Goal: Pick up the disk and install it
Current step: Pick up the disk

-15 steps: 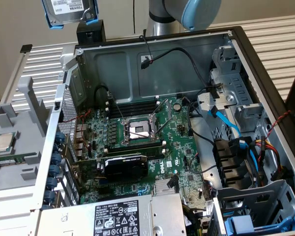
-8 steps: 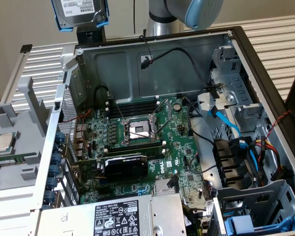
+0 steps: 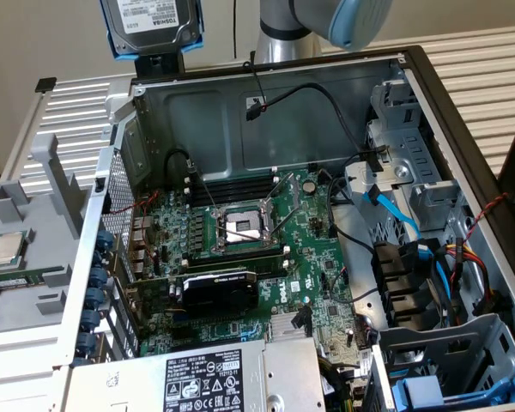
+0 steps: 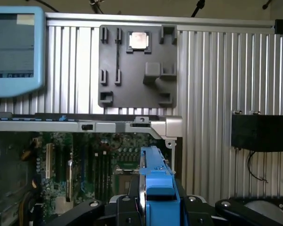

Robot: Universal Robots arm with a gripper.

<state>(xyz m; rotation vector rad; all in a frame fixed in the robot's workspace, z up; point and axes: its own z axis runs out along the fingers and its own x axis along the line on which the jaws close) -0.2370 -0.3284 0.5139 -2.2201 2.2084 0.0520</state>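
Note:
The disk [image 3: 150, 24], a grey hard drive with a white Toshiba label in a blue carrier frame, hangs high above the back left corner of the open computer case [image 3: 266, 94]. My gripper [image 3: 160, 64] is shut on its upper edge. In the wrist view the disk [image 4: 156, 174] shows edge-on as a blue frame clamped between the black fingers [image 4: 125, 207] of my gripper [image 4: 155, 205], above the motherboard [image 4: 94, 160].
The case holds a motherboard [image 3: 240, 249], a black card [image 3: 219, 292], cables and metal drive cages [image 3: 412, 172], with a blue-railed bay [image 3: 438, 390] at the front right. A labelled silver box [image 3: 206, 382] lies in front. A grey tray [image 3: 34, 215] holds a processor chip [image 3: 7, 249].

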